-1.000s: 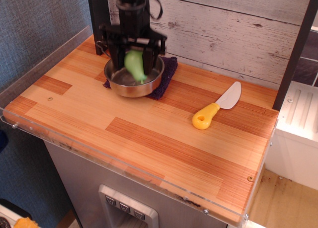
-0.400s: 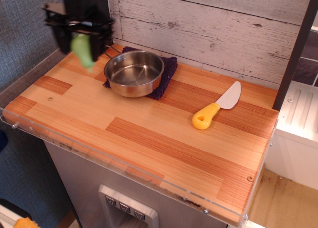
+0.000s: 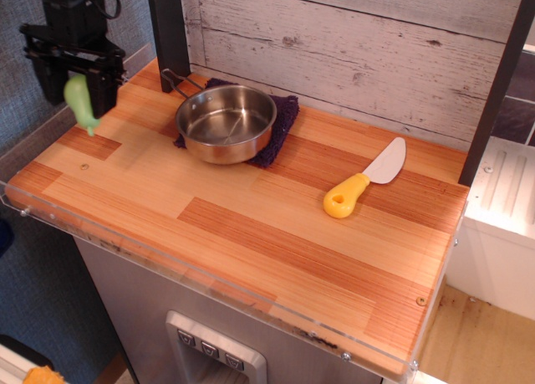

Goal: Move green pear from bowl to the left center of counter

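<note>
The green pear (image 3: 80, 102) hangs tip down in my gripper (image 3: 77, 89), which is shut on it. The gripper holds it in the air over the left side of the wooden counter (image 3: 251, 225), near the left edge. The pear's tip is a little above the planks. The steel bowl (image 3: 225, 122) stands empty on the dark purple cloth at the back of the counter, well to the right of the gripper. Its wire handle points back left.
A yellow-handled knife (image 3: 364, 180) lies at the right of the counter. A dark purple cloth (image 3: 282, 116) lies under the bowl. A black post (image 3: 170, 28) stands behind the bowl. Clear acrylic edging (image 3: 50, 129) runs along the front and right edges.
The gripper lifted the pear out of the bowl and carried it left, from above the bowl to the counter's left side. The bowl is now empty.
</note>
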Motion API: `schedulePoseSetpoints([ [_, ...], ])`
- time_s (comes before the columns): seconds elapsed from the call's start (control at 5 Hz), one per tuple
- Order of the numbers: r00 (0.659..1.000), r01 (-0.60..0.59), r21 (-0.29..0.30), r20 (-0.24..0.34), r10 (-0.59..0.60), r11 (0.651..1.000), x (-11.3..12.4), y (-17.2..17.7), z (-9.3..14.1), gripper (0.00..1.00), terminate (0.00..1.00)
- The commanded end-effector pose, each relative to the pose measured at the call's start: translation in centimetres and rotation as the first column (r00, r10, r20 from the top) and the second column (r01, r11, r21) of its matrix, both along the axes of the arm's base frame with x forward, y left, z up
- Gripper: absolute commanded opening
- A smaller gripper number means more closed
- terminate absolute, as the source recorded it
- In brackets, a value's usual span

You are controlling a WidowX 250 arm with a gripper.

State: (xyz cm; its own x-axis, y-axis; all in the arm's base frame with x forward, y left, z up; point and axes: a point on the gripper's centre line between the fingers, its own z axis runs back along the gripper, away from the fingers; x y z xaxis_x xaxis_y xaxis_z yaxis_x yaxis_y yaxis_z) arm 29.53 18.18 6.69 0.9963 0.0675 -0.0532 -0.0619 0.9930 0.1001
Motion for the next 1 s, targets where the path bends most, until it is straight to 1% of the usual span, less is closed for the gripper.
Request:
schedulePoseSetpoints([
  [0.0, 0.999, 0.025, 0.022, 0.034, -0.026, 0.999, -0.6, 1.7, -0.8, 0.0, 0.0],
  [0.2, 0.999, 0.028, 0.016, 0.022, -0.028, 0.999, -0.8, 2.2, -1.7, 1.0, 0.0],
  [0.4, 0.999, 0.033, 0.008, 0.003, -0.033, 0.999, -0.8, 2.1, -2.1, 1.0, 0.0],
  [0.6, 0.998, 0.059, 0.011, 0.01, -0.059, 0.998, -0.7, 1.5, -1.5, 1.0, 0.0],
  [0.8, 0.993, 0.072, 0.043, 0.095, -0.076, 0.996, -0.8, 0.2, 2.2, 1.0, 0.0],
])
